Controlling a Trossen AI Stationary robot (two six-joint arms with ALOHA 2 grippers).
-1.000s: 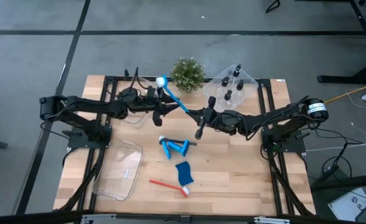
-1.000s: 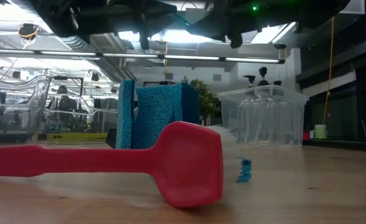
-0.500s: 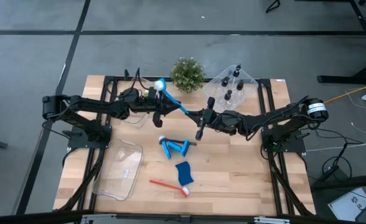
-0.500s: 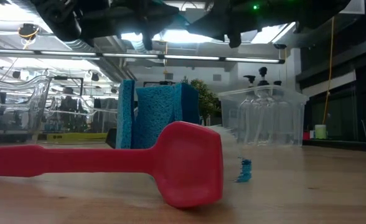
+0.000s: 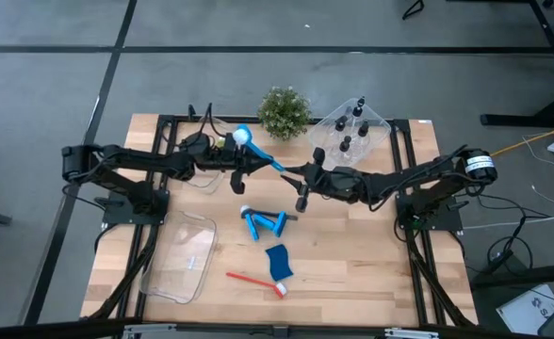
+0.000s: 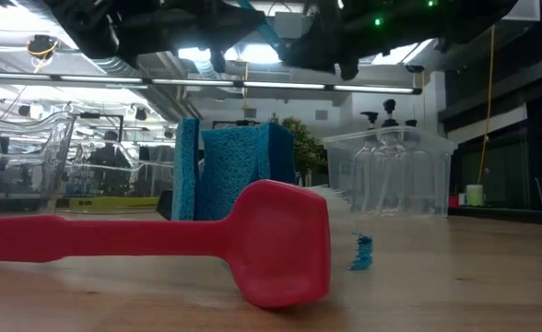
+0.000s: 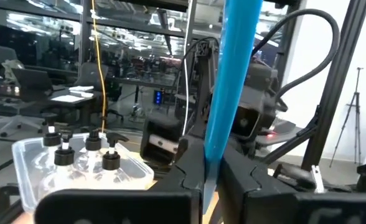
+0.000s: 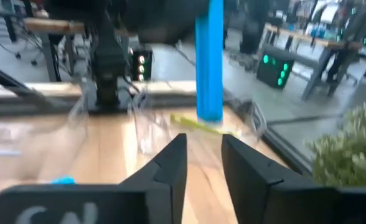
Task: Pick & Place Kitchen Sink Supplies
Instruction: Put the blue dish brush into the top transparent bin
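Note:
A blue long-handled brush (image 5: 258,151) hangs in the air above the table's far middle, its pale head (image 5: 242,137) toward the far left. My left gripper (image 5: 249,162) (image 7: 209,182) is shut on its handle. My right gripper (image 5: 301,176) (image 8: 203,155) stands open just right of the handle's free end (image 8: 209,93), which shows beyond the gap without touching the fingers. On the table lie a red brush (image 5: 255,280) (image 6: 160,235), a blue sponge (image 5: 277,261) (image 6: 234,171) and a dark-handled brush with blue sponge blocks (image 5: 263,223). My left gripper pinches the blue brush's handle (image 7: 211,152) between its two fingers, which come level from the table's left and lie across it. The handle rises steeply past the fingers. The brush is lifted clear of the table, its head on the far side.
A clear bin (image 5: 376,127) (image 6: 391,175) with black-capped bottles stands at the far right, next to a small green plant (image 5: 284,111). An empty clear bin (image 5: 183,254) lies near left. Bare wood stretches along the near right.
The blue brush has turned between the two grippers: its head has come a little toward the near edge, and from above the handle now looks shorter. Both arms have stayed in place.

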